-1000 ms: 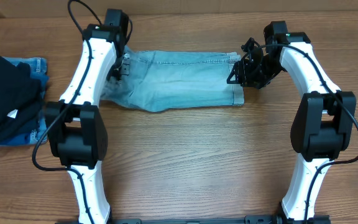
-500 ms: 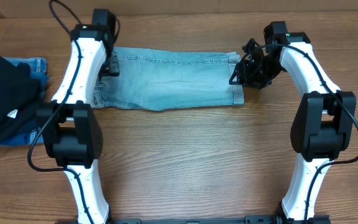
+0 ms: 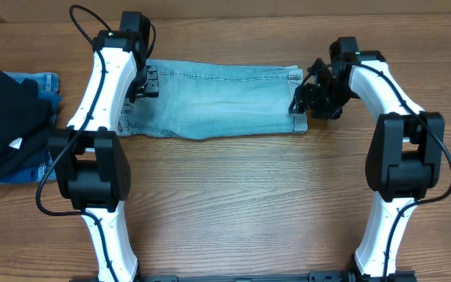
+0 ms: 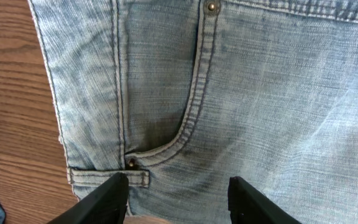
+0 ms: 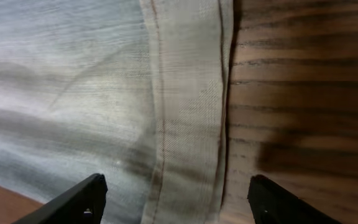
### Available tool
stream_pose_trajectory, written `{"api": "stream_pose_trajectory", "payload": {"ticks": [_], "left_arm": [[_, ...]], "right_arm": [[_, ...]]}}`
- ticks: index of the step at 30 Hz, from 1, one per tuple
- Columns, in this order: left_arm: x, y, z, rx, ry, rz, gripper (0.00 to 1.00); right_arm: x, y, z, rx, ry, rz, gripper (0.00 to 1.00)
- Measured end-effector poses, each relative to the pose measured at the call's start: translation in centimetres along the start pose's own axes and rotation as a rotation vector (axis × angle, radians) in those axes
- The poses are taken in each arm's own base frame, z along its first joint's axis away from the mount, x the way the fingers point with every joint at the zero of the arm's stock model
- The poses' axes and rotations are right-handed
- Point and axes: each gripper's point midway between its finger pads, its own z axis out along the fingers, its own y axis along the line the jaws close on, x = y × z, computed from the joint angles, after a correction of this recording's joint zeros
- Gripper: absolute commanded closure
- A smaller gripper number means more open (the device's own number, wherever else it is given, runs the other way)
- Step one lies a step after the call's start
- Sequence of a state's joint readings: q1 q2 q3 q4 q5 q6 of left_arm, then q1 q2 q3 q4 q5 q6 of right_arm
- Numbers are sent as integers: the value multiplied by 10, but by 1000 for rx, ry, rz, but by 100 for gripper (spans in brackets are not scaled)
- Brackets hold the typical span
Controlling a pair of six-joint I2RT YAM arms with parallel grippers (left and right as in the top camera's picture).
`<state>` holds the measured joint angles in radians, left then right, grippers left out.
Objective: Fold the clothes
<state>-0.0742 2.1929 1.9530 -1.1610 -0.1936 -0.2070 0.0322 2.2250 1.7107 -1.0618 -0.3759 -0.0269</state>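
The clothes point(image 3: 218, 102), pale blue denim shorts, lie flat and folded lengthwise across the far middle of the table. The waistband is at the left and the cuffed hem point(image 3: 299, 121) at the right. My left gripper point(image 3: 145, 81) hovers open over the waistband end. In the left wrist view its left finger is over the end of a belt loop point(image 4: 107, 177) below a curved front pocket point(image 4: 188, 118), with my left gripper point(image 4: 178, 202) holding nothing. My right gripper point(image 3: 309, 97) is open above the hem. The right wrist view shows the turned-up cuff point(image 5: 188, 118) between my right gripper's point(image 5: 176, 200) spread jaws.
At the left edge sits a pile of a black garment point(image 3: 6, 125) with a small white tag, on darker blue denim point(image 3: 44, 81). Bare wooden table point(image 3: 241, 204) spreads in front of the shorts. Both arm bases stand at the near edge.
The left gripper pulled the waistband end leftwards, flattening the shorts, then opened and let go. The right gripper spread its jaws wider and shifted slightly near the hem.
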Motion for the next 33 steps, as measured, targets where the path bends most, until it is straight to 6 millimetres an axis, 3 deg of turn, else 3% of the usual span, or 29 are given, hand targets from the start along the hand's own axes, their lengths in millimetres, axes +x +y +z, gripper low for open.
{"api": "stream_pose_trajectory", "payload": {"ticks": [6,9,10,12,17,24,28,31,33], "left_arm": [[2,0,0,-2,8,2,45],[3,0,0,-2,11,2,45],[3,0,0,-2,10,2,45],[3,1,0,-3,13,3,44],[5,1,0,-5,22,5,44],[12,2,0,-10,48,10,44],[14,3,-1,-12,59,12,44],[15,3,-1,-12,60,13,44],[15,3,-1,-12,60,13,44]], "right_arm": [[-4,8,11,-108,10,16,24],[-3,17,13,-158,17,14,31],[-2,19,14,-169,21,15,40],[-1,21,17,-177,28,13,69],[-4,22,28,-188,30,45,96],[-15,13,26,-194,-1,160,96],[-12,-54,-1,-141,-19,323,96],[-3,-145,-40,-45,-89,477,96],[9,-193,-63,25,-122,548,96]]}}
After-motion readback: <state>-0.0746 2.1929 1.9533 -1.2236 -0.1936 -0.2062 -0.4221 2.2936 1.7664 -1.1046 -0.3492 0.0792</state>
